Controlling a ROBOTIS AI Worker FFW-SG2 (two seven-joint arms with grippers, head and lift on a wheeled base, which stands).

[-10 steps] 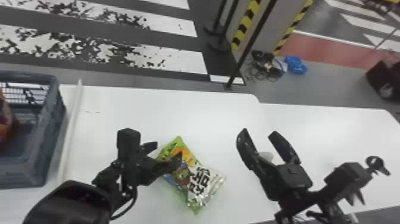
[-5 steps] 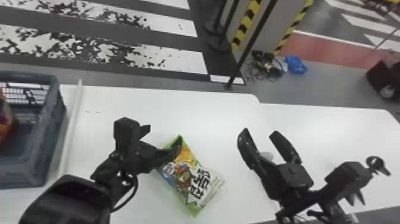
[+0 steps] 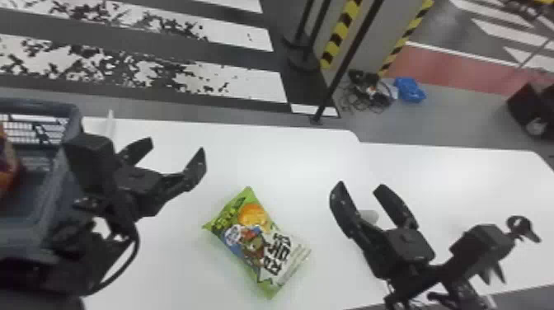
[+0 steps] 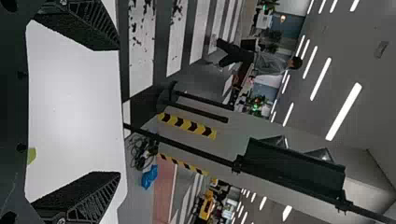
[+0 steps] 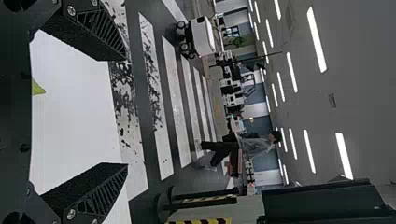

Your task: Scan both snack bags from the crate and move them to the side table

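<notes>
Head view: the green snack bag (image 3: 257, 243) lies flat on the white table (image 3: 284, 156), between the two grippers and touching neither. From the left gripper (image 3: 175, 147) it sits to the right, closer to the robot's body than the fingertips; from the right gripper (image 3: 360, 187) it sits to the left, again on the robot's side of the tips.

Its long axis runs aslant. The green end points away from the robot and towards the left gripper; the pale end slants back towards the robot, on the right gripper's side. That pale end is just beside the right gripper's nearer finger, so the right arm looks a little better placed for it, though its fingers point past the bag and would have to draw back and swing left.

Both grippers stand with their fingers spread and nothing between them. A green sliver of the bag also shows in each wrist view, low by the palm.

Outward to the left of the left gripper is the crate (image 3: 45, 108), holding an orange-red packet (image 3: 8, 163), probably the second bag. I judge that one is still to be fetched, and the left arm is clearly nearer. On the far side of the right gripper stretches the right-hand surface (image 3: 494, 173), likely the side table, which again favours the right arm for carrying.
</notes>
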